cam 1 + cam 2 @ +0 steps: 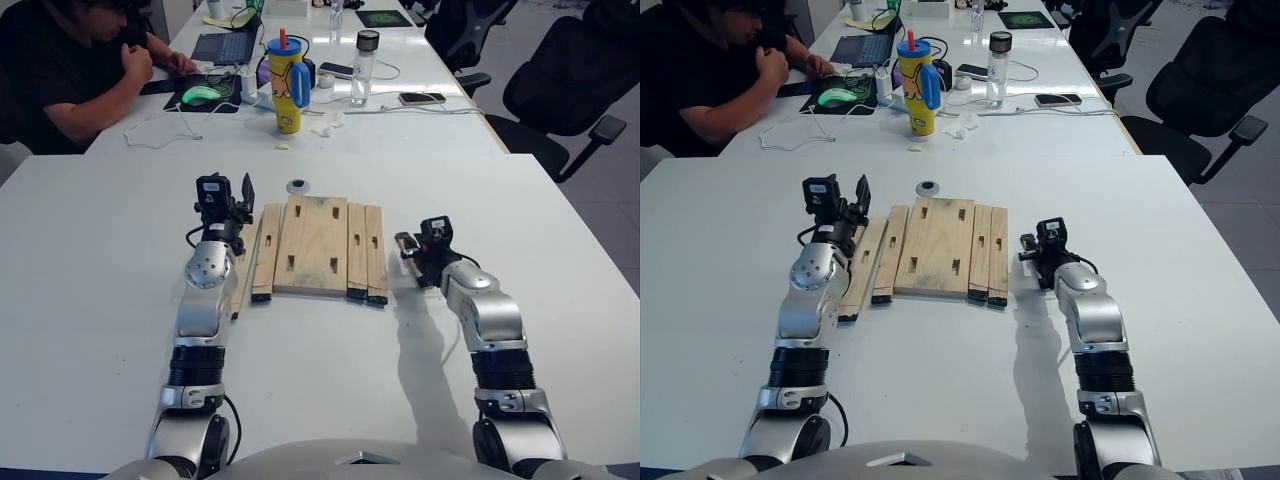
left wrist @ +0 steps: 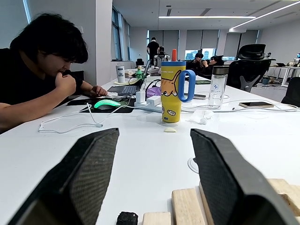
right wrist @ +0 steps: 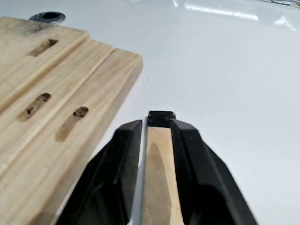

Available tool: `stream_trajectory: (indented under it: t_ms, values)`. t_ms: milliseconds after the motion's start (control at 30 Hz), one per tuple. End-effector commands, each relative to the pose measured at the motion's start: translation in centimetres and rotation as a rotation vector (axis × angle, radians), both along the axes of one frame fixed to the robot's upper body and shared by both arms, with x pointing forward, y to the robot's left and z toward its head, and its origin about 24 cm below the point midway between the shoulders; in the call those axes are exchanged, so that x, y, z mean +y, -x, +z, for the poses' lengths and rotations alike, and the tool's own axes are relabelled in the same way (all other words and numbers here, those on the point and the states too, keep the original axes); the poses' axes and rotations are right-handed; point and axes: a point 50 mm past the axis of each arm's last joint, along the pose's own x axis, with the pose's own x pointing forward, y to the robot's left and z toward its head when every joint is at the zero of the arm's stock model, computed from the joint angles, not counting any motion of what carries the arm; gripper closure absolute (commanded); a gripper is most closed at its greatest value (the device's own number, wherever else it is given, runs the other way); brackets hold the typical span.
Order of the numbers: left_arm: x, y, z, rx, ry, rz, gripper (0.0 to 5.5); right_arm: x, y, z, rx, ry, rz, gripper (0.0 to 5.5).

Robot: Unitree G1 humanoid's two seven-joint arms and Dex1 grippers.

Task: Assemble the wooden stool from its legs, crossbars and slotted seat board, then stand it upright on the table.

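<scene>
While opening around crossbar, right end effector.

White tables; black office chairs

Yellow tumbler and clear bottle stand on the far bench; laptop and green mouse lie leftward; small round disc on the near bench.

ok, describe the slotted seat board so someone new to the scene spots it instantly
On the near white table, a row of pale wooden pieces lies flat, side by side, mid-table. The pale wooden slotted seat board is the middle piece. It is by far the widest, with four slots, and has narrow wooden slats on both sides.
</scene>
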Motion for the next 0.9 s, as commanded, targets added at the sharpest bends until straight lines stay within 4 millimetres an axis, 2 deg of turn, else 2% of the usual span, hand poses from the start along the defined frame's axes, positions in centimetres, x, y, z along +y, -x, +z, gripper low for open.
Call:
stream_trajectory:
  t_ms: [33,233,467,600,733,900]
  values:
    - [-0.1,0.1,-0.1,0.004,0.000,0.004,2.67,-0.1,0.2,-0.9,0.062,0.005,0.031,3.52]
    - [-0.2,0.1,-0.2,0.009,0.000,-0.001,2.67,-0.1,0.4,-1.5,0.105,0.035,0.031,2.60]
    - [-0.1,0.1,-0.3,0.013,-0.001,-0.005,2.67,-1.0,0.5,-2.4,0.153,0.042,-0.020,2.60]
    - [-0.2,0.1,-0.3,0.014,-0.003,-0.007,2.67,-1.3,1.1,-3.7,0.240,0.018,-0.019,2.60]
    - [-0.1,0.0,-0.2,0.010,-0.004,-0.006,2.67,-0.7,1.8,-4.6,0.328,-0.048,0.010,3.14]
    - [-0.3,-0.2,0.0,0.017,0.002,-0.057,2.67,-0.3,1.8,-4.6,0.341,-0.090,0.009,3.97]
